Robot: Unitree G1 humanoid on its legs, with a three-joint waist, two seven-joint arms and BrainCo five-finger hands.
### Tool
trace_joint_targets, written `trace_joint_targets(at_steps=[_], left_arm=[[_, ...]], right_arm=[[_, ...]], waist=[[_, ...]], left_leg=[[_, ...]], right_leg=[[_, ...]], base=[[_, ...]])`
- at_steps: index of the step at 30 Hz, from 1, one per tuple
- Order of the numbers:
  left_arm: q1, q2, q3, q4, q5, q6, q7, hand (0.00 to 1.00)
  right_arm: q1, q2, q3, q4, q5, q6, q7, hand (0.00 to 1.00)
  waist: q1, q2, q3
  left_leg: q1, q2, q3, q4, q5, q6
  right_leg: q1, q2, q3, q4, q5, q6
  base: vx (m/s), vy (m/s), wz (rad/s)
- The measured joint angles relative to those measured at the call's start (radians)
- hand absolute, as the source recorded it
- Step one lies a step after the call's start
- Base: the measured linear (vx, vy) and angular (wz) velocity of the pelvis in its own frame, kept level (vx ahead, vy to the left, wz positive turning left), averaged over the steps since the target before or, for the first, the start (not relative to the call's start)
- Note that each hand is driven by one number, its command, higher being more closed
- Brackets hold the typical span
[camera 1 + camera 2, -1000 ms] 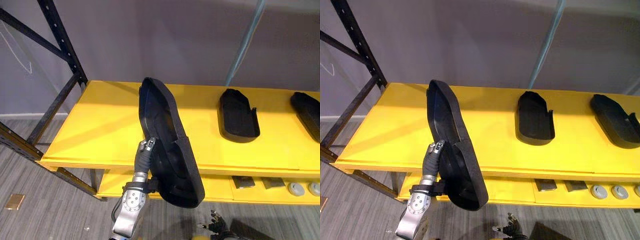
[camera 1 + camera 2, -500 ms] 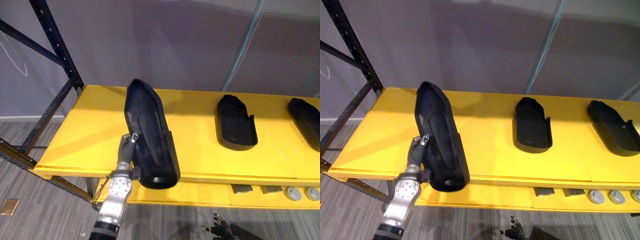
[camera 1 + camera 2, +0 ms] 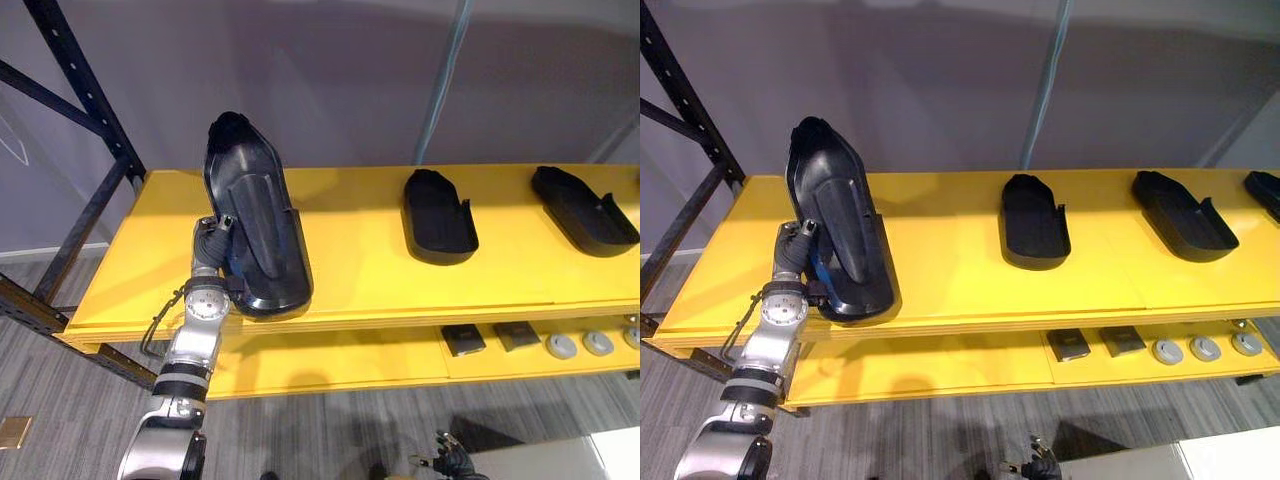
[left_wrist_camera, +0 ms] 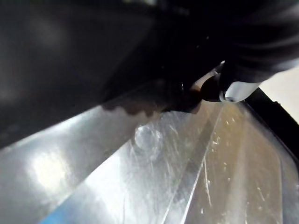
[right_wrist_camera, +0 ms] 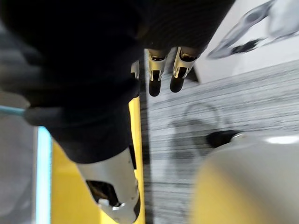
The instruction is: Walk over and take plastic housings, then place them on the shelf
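Note:
A long black plastic housing [image 3: 255,230] stands tilted on edge at the left of the yellow top shelf [image 3: 370,270], its lower end resting near the shelf's front edge. My left hand [image 3: 212,245] is shut on its near side from the left; in the left wrist view a fingertip [image 4: 219,86] presses against the dark shell [image 4: 70,56]. Further right on the shelf lie two more black housings [image 3: 437,215] [image 3: 582,208], and the right eye view shows the end of another [image 3: 1265,190]. My right hand [image 5: 161,70] hangs low by the floor, fingers relaxed and holding nothing.
A black rack upright [image 3: 85,100] with diagonal braces frames the shelf's left end. A light blue pole [image 3: 440,70] rises behind the shelf. The lower yellow shelf holds dark blocks [image 3: 463,340] and grey discs [image 3: 580,345]. A white surface [image 3: 590,455] sits at the lower right.
The camera has shifted. My left hand has lifted the housing from in front of the shelf edge up over the shelf, where its lower end now rests.

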Motion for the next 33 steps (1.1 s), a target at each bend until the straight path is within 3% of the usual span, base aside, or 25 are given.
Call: trace_joint_targets(at_steps=[3, 13, 14, 19, 33], left_arm=[[-0.037, 0.032, 0.000, 0.056, 0.005, 0.004, -0.001, 1.00], [-0.297, 0.133, -0.012, 0.224, 0.070, 0.017, -0.028, 1.00], [-0.320, 0.139, -0.016, 0.237, 0.083, 0.017, -0.034, 0.00], [-0.376, 0.192, -0.076, 0.290, 0.141, 0.024, -0.056, 0.00], [-0.447, 0.190, -0.081, 0.313, 0.196, 0.046, -0.054, 0.00]], right_arm=[[0.009, 0.001, -0.007, -0.002, 0.002, -0.004, 0.000, 0.00], [0.000, 0.000, 0.001, -0.042, 0.001, -0.025, 0.000, 0.00], [-0.003, 0.000, 0.003, -0.043, 0.002, -0.032, 0.000, 0.00], [-0.021, -0.001, 0.013, -0.061, 0.003, -0.041, 0.003, 0.00], [-0.024, -0.002, 0.042, -0.086, 0.027, -0.053, 0.003, 0.00]], waist=[[-0.019, -0.001, 0.006], [-0.027, -0.008, 0.079], [-0.027, -0.010, 0.088], [-0.042, -0.015, 0.120], [-0.039, -0.023, 0.154]], left_leg=[[-0.026, 0.000, 0.002, 0.004, 0.007, 0.001], [-0.061, 0.007, 0.027, 0.009, 0.004, -0.004], [-0.061, 0.007, 0.027, 0.011, 0.003, -0.004], [-0.105, 0.008, 0.027, 0.050, -0.016, 0.003], [-0.153, 0.028, 0.023, 0.133, -0.045, -0.001]], right_leg=[[-0.022, 0.002, 0.008, 0.000, 0.019, -0.010], [-0.058, 0.011, 0.026, -0.016, 0.037, -0.015], [-0.058, 0.010, 0.026, -0.016, 0.038, -0.015], [-0.088, 0.007, 0.033, -0.013, 0.043, -0.013], [-0.109, 0.019, 0.053, 0.006, 0.047, -0.012]], base=[[0.07, 0.002, -0.05], [0.06, -0.007, -0.07], [0.00, 0.000, 0.00], [-0.05, 0.000, -0.02], [-0.04, -0.006, -0.02]])
